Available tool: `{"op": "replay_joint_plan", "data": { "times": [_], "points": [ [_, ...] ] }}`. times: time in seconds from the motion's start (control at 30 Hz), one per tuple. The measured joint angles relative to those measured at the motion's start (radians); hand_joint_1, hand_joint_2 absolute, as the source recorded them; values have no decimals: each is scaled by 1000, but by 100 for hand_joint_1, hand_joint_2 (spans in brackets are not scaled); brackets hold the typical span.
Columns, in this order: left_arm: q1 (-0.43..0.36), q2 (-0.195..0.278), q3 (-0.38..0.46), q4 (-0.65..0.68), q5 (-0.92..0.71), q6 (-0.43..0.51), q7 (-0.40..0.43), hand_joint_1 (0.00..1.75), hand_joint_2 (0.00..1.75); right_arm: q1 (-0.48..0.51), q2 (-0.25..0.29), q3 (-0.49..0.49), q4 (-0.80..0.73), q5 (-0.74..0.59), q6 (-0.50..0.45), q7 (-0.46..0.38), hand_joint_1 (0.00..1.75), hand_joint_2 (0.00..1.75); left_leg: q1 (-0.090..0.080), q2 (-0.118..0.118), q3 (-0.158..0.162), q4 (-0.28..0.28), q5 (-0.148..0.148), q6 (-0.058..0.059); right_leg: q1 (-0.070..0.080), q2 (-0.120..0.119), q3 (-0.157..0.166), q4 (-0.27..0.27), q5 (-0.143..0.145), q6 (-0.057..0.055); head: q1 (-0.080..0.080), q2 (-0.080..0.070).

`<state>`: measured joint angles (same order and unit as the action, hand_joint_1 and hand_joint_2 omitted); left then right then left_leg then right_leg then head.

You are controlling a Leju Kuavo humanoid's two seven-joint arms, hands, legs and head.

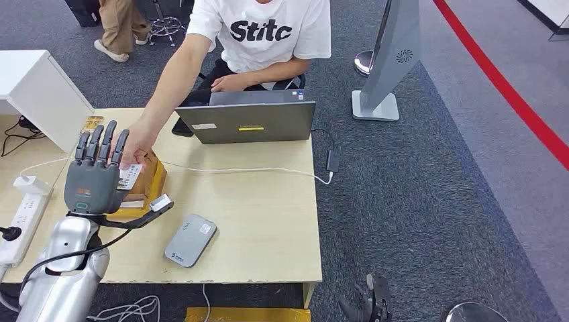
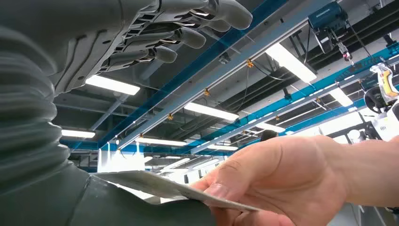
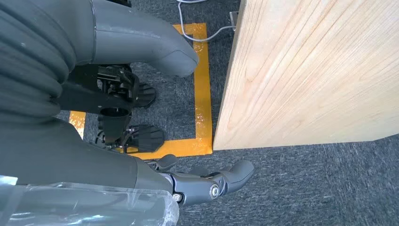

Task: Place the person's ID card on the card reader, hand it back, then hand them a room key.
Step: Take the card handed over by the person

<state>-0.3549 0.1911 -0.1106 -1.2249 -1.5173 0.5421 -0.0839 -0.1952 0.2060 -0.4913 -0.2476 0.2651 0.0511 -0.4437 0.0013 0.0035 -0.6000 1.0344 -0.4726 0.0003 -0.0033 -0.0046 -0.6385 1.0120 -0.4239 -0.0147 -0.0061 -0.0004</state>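
Our left hand (image 1: 96, 176) is raised upright, its back towards us, over the left part of the wooden table (image 1: 268, 221), fingers straight and spread, holding nothing. Beside its fingers, on the thumb side, the person's hand (image 1: 136, 144) reaches in and pinches the ID card (image 1: 130, 176), whose near edge lies at our palm; in the left wrist view the card (image 2: 160, 184) passes flat between the person's thumb and fingers (image 2: 277, 181) and meets the base of our thumb (we cannot tell whether it rests on the palm or only touches it). Below the hand stands a yellow box (image 1: 151, 188) of cards, partly hidden by our fingers and the person's. Nearer to us on the table lies the grey card reader (image 1: 190, 240), well apart from the card. A grey laptop (image 1: 247, 121) stands at the far edge in front of the seated person (image 1: 262, 33), with a white cable (image 1: 248, 170) running across the table. Our right hand (image 3: 207, 183) hangs beside the table's side panel above the carpet, fingers loosely curled and holding nothing.
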Motion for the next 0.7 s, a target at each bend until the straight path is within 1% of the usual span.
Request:
{"op": "replay_joint_plan", "data": {
  "times": [0.03, 0.07, 0.1, 0.17, 0.2, 0.23, 0.7],
  "points": [
    [0, 0, 0, 1, 0, 0, 0, 3, 175, 0, 0, 0, 0, 0, 0, 0, 0, 175, 0, 0, 0, 0, 0, 0, 0, 0, 0, 0, 0, 0, 0, 0],
    [0, 0, 0, 2, 0, 0, 0, 28, 175, 0, 0, 0, 0, 0, 0, 0, 0, 175, 0, 0, 0, 0, 0, 0, 0, 0, 0, 0, 0, 0, 0, 0],
    [0, 0, 0, 4, 0, 0, 0, 68, 175, 0, 0, 0, 0, 0, 0, 0, 0, 175, 0, 0, 0, 0, 0, 0, 0, 0, 0, 0, 0, 0, 0, 0],
    [0, 0, 0, 7, -1, 0, 0, 153, 175, 0, 0, 0, 0, 0, 0, 0, 0, 175, 0, 0, 0, 0, 0, 0, 0, 0, 0, 0, 0, 0, 0, 0],
    [0, 0, 0, 8, -1, 0, 0, 170, 175, 0, 0, 0, 0, 0, 0, 0, 0, 175, 0, 0, 0, 0, 0, 0, 0, 0, 0, 0, 0, 0, 0, 0],
    [0, 0, 0, 8, -1, 0, 0, 175, 175, 0, 0, 0, 0, 0, 0, 0, 0, 175, 0, 0, 0, 0, 0, 0, 0, 0, 0, 0, 0, 0, 0, 0],
    [2, -3, 0, 8, 15, 4, -3, 175, 175, 0, 0, 0, 0, 0, -7, -8, 0, 175, 0, 0, 0, 0, 0, 0, 0, 0, 0, 0, 0, 0, 0, 0]
  ]
}}
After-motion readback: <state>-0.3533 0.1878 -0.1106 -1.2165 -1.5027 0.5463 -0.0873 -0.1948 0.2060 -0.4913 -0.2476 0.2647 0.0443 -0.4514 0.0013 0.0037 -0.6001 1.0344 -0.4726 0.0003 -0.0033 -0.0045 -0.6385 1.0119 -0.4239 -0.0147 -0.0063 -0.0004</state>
